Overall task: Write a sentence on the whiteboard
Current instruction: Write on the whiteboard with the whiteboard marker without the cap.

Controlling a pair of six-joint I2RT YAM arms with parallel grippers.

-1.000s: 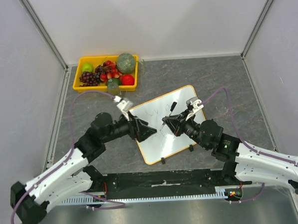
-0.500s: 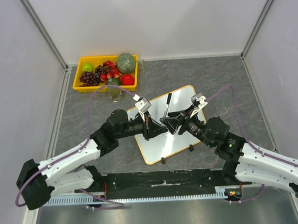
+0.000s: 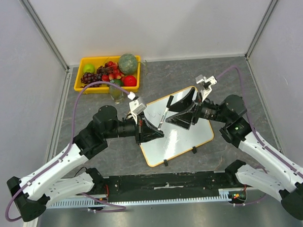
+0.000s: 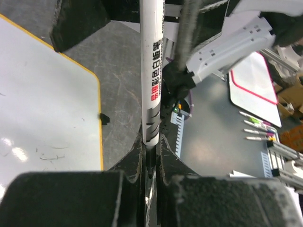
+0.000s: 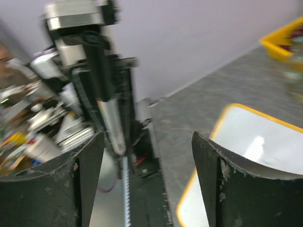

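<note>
Black-fingered and closed tight, the left gripper (image 3: 156, 130) pinches the lower end of a white plastic marker (image 3: 164, 113) with printed lettering on its barrel. In the left wrist view the jaws meet on the barrel (image 4: 152, 71) with no gap, and the pen stands straight out from the left gripper (image 4: 150, 147). From above, the marker slants toward 1 o'clock, its black end uppermost. Which end carries the tip I cannot tell.

At about 2 o'clock from that grip, the right gripper (image 3: 185, 110) stands wide open with nothing between its jaws. It is near the marker's upper half but apart from it. Its own camera shows the two dark fingers spread at either side of the right gripper (image 5: 147, 151), with the other arm blurred beyond. So the left arm alone carries the pen. I judge the end grip leaves the barrel free, either to be re-taken or to be swung down for writing.

Below both lies the flat white rectangular whiteboard (image 3: 190, 134) with a thin orange-yellow frame, set skewed on the grey mottled tabletop (image 3: 231, 73), its long axis running toward 2 o'clock. That puts it between the arms, where either can reach it. The sentence (image 4: 49, 156) shows only as faint thin strokes, too slight to read.

A yellow plastic tray (image 3: 81, 88) of fruit sits well apart at 11 o'clock, clear of the work.
</note>
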